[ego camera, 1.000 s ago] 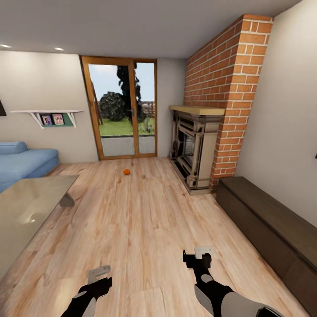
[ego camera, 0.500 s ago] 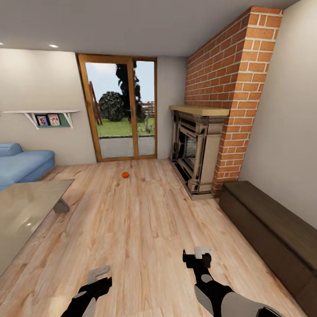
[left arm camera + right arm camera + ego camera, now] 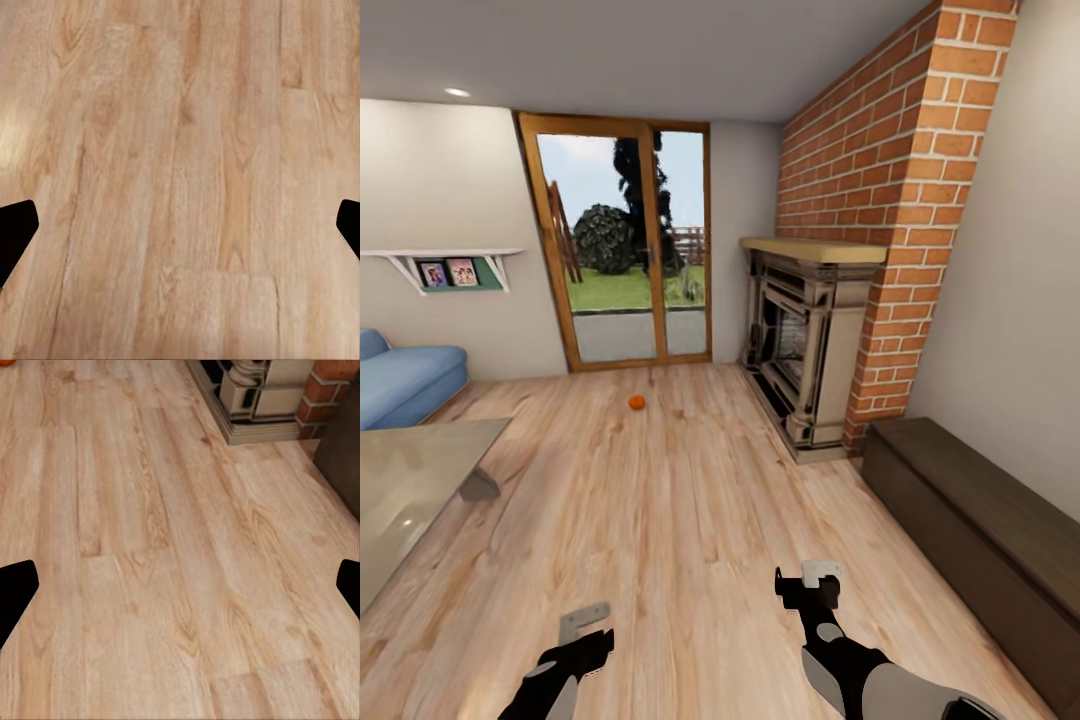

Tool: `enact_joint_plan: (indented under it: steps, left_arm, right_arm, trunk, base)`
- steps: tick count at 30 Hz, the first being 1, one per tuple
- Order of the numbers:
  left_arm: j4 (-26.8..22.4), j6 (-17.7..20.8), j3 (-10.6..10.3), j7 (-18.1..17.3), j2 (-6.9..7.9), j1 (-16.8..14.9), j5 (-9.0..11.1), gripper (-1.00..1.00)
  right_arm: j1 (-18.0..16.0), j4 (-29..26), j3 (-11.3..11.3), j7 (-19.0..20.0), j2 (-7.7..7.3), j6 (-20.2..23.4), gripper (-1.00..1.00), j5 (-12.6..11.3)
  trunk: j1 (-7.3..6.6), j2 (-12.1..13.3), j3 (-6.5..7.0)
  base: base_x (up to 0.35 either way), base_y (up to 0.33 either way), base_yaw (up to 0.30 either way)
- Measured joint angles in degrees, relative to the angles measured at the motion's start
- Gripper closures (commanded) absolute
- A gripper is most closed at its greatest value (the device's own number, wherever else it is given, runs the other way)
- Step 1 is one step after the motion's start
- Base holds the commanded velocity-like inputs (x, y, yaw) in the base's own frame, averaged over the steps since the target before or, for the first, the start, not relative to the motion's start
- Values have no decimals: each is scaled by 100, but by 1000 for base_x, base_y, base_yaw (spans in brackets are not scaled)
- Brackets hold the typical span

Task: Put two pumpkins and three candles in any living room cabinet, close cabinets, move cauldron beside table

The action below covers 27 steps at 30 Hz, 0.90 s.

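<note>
One small orange pumpkin (image 3: pixel 636 402) lies on the wood floor far ahead, in front of the glass door; a sliver of this pumpkin (image 3: pixel 6 362) sits at the corner of the right wrist view. The long dark-brown cabinet (image 3: pixel 980 530) runs along the right wall, its front flush and shut. The glass-topped table (image 3: pixel 410 490) is at the left edge. My left gripper (image 3: pixel 582 625) and right gripper (image 3: pixel 815 580) hang low over bare floor. Both are open and empty: the left gripper (image 3: pixel 180 232) and right gripper (image 3: pixel 180 592) show fingertips far apart. Candles and cauldron are out of view.
A stone-coloured fireplace (image 3: pixel 805 340) stands against the brick chimney (image 3: pixel 880 180), just beyond the cabinet's end. A blue sofa (image 3: pixel 405 380) sits behind the table under a wall shelf (image 3: pixel 445 265). Open wood floor (image 3: pixel 680 500) stretches between table and cabinet.
The view has spread outward as the camera moved slightly forward: table and sofa slid toward the left edge, and the chimney and the cabinet's end slid right. Both arms hold the same pose.
</note>
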Motion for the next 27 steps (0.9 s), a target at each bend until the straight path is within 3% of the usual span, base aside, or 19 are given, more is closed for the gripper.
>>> enact_joint_plan:
  steps: [12, 27]
  left_arm:
    - [-2, 10, 6, 3, 2, 1, 0, -100]
    - [-1, 9, 1, 1, 2, 0, 0, -100]
  right_arm:
    - [0, -1, 0, 1, 0, 8, -100, -2]
    - [0, 6, 0, 0, -9, 10, -100, 3]
  trunk:
    - [0, 1, -1]
    - [0, 0, 0]
  base:
    - [279, 233, 126]
    - [273, 247, 11]
